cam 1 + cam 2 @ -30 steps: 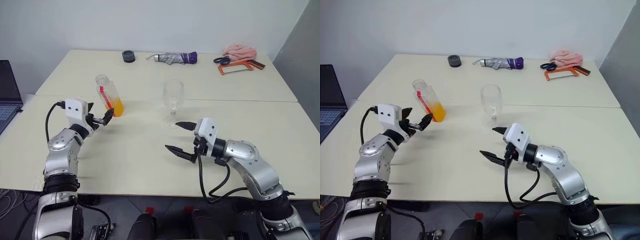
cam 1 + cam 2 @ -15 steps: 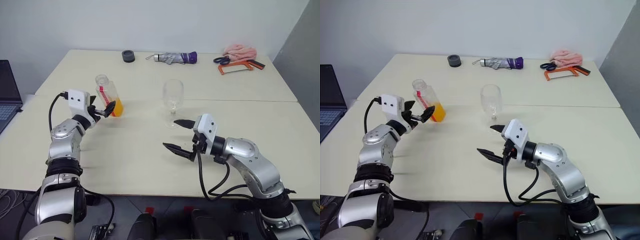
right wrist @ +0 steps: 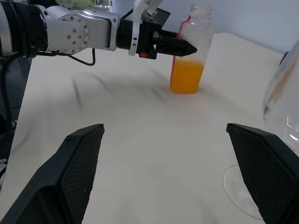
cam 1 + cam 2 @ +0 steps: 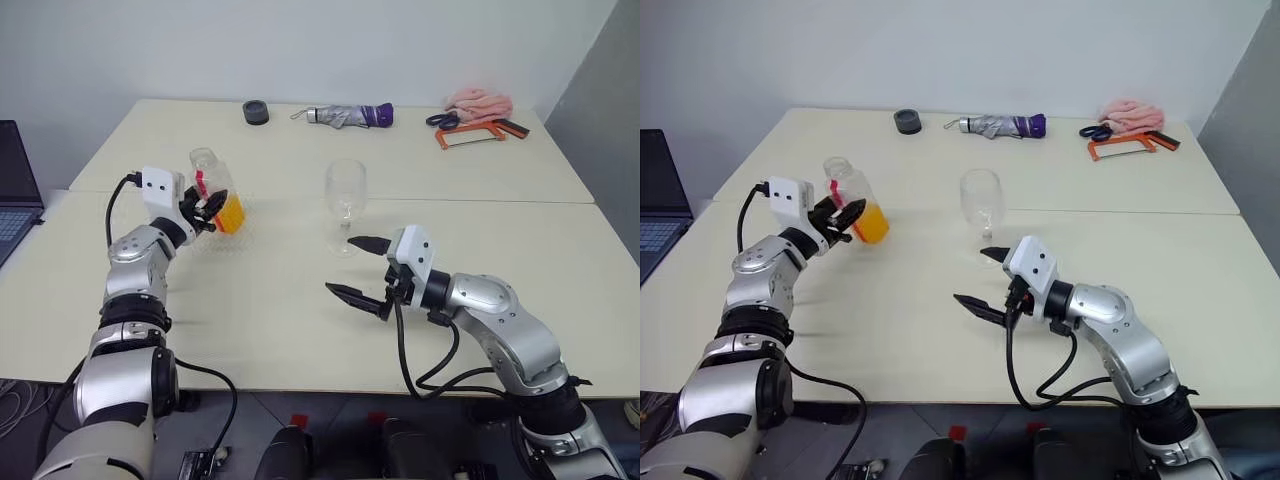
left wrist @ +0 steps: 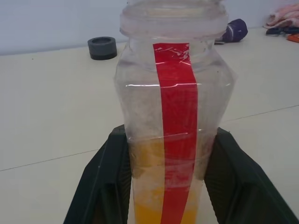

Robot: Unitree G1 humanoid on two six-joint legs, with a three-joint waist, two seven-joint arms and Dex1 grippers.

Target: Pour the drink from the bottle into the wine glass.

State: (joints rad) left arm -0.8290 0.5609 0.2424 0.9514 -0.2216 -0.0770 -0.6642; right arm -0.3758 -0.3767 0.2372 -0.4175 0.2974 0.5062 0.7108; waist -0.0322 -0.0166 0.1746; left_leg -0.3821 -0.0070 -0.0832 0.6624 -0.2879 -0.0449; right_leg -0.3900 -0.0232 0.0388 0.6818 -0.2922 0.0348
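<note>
Two end effectors: both over the tabletop (image 4: 300, 330)
Left end effector (image 4: 207, 208): fingers clamped on the bottle (image 4: 215, 190), one each side of its middle
Bottle: upright on the tabletop, uncapped, red strip facing the left wrist camera
Drink (image 4: 231, 213): orange, fills the bottom part of the bottle
Right end effector (image 4: 358, 268): fingers spread wide, holding nothing, just in front of the wine glass (image 4: 345, 205)
Wine glass: upright, apart from the bottle, to its right
Far edge: umbrella (image 4: 345, 115), dark round thing (image 4: 256, 112)

Silver arms, white wrist housings, black jaws, black cables looping from wrists.
</note>
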